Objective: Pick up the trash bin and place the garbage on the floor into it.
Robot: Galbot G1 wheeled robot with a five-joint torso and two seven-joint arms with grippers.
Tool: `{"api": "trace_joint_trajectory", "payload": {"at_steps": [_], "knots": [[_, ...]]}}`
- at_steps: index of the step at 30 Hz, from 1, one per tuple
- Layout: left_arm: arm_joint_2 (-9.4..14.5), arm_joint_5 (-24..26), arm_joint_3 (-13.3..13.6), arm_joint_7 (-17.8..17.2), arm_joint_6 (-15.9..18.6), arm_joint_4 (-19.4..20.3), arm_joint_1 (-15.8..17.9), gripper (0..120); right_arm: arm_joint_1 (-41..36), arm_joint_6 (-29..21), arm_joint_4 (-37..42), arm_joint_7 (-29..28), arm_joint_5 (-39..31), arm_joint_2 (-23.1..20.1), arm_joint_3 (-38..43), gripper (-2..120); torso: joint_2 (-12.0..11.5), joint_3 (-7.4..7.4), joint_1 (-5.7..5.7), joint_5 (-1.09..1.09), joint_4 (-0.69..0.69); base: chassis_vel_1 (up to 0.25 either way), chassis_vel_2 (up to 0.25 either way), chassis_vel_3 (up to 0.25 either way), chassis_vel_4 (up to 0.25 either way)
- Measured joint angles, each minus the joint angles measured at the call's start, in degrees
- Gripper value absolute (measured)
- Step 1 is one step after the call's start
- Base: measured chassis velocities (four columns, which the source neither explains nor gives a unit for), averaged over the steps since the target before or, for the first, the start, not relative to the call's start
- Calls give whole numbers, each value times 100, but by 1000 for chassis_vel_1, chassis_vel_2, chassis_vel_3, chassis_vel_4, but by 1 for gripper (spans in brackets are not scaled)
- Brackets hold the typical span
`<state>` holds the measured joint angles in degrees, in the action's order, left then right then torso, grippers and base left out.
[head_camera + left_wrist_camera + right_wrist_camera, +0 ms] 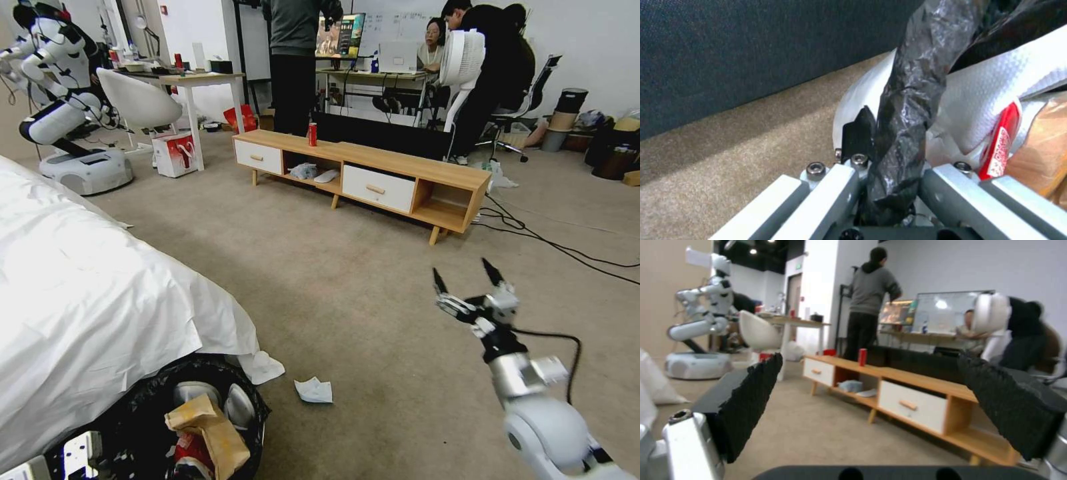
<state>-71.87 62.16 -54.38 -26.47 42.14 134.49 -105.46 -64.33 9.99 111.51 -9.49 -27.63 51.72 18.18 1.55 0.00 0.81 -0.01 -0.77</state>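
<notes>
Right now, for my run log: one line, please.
left gripper: shut on trash bin rim | right gripper: open, raised, empty | garbage: on floor

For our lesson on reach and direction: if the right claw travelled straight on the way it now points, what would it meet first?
The open right claw points across bare floor toward the low wooden cabinet. Probably the cabinet comes first, though depth is unclear.

Ahead of me a long wooden cabinet (373,177) with white drawers stands on beige carpet (333,280), a red can (312,134) on top of it, desks (200,80) and a white wall (587,40) behind it, black cables (553,243) trailing right of it.
</notes>
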Motion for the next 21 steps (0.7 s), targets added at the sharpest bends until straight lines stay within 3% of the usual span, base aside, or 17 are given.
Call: {"api": "trace_joint_trajectory", "payload": {"at_steps": [7,15,21], "knots": [[65,20,72,-2,0,-41,96,0,718,-650,-203,-107,-469,-202,-722,100,0,0,0,-2,-4,0,0,0,0],[72,70,81,-25,0,-92,188,0,1807,-2089,-422,-587,-1354,-458,-2725,100,0,0,0,-2,-5,0,0,0,0],[36,65,89,-27,0,-122,229,0,2622,-2943,-550,-1001,-1912,-355,-3923,100,0,0,0,-3,0,0,0,0,0]]}}
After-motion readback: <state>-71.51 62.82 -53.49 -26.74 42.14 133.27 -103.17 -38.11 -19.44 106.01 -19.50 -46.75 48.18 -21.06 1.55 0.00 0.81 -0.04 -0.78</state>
